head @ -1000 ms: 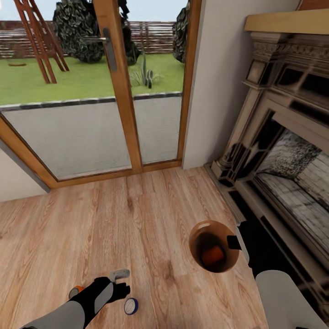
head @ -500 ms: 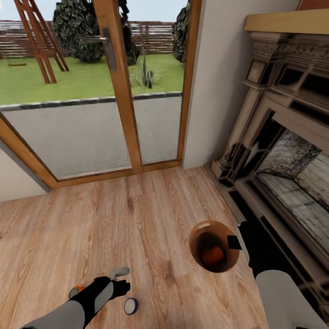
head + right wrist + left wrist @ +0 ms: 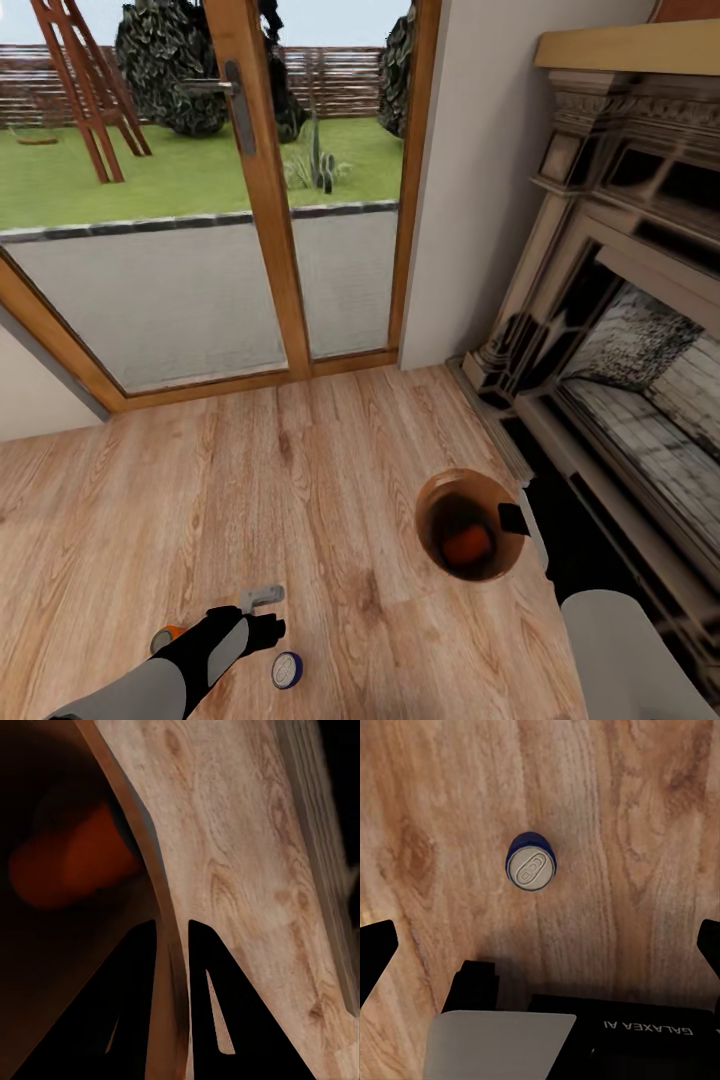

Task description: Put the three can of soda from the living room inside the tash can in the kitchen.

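The right gripper [image 3: 171, 945] has its jaws pressed on the rim of the bin [image 3: 432, 495], one finger inside the wall and one outside, so the bin hangs held above the floor [image 3: 330, 470]. The left gripper [image 3: 262, 610] has its jaws spread wide, the two fingertips at opposite sides of the left wrist view, with the blue can [image 3: 531, 862] standing upright on the boards between them and touched by neither.

An orange can [image 3: 466, 545] lies inside the bin, against its brown inner wall. The blue can [image 3: 287, 670] stands well apart from the bin, across a bare stretch of boards, just beside the left gripper. A second orange can [image 3: 165, 637] stands on the far side of that gripper from the bin, partly hidden by the arm.

The fireplace [image 3: 620, 300] runs close along the bin's side, its dark hearth edge just beside the right arm. Away from the bin, past open wood flooring, stand the wood-framed glass doors [image 3: 250, 200], with lawn and a fence outside.
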You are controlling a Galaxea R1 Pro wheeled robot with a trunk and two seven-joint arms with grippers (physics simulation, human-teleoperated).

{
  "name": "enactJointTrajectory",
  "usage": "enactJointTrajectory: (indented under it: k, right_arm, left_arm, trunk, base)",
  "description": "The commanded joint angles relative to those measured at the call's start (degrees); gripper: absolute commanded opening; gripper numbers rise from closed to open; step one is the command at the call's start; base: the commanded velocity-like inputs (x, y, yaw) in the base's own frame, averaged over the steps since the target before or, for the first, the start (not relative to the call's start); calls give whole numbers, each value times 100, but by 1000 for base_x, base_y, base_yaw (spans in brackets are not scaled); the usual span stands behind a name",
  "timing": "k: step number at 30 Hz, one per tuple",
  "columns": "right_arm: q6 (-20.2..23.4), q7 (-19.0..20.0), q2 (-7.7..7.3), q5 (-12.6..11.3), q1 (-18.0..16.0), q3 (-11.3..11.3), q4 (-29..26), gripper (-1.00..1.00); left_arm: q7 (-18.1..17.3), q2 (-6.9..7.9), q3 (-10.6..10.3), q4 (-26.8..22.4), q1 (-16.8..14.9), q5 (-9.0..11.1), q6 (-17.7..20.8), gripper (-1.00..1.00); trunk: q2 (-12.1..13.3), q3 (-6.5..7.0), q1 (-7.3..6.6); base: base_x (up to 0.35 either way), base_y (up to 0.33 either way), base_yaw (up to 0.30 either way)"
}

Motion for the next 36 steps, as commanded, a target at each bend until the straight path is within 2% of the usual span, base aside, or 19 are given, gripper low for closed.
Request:
enactJointTrajectory:
  k: [1,4,9,14,22,36]
  right_arm:
    - [0,21,4,-40,2,-1,-128,-100]
    - [0,25,32,-64,11,-8,-577,-100]
    - [0,27,242,-72,38,-67,-1390,-100]
    - [0,24,402,-71,307,-64,-2111,-100]
    - [0,22,456,-66,425,-41,-2341,-100]
    - [0,22,461,-65,439,-33,-2367,-100]
  left_arm:
    - [3,-2,-1,1,0,-1,0,100]
    - [13,-6,-4,2,0,-4,1,100]
    - [21,-8,-6,3,0,-5,1,100]
    - [21,-9,-7,4,0,-6,7,100]
    - [0,-9,-7,11,0,-6,51,100]
    - [-13,-9,-7,13,0,-7,80,100]
  trunk:
    - [0,0,0]
    - [0,0,0]
    - [0,0,0]
    - [0,0,0]
    - [-321,-144,175]
    - [-882,-395,483]
  base:
    - [0,0,0]
    - [0,0,0]
    - [0,0,0]
    - [0,0,0]
    - [0,0,0]
    - [0,0,0]
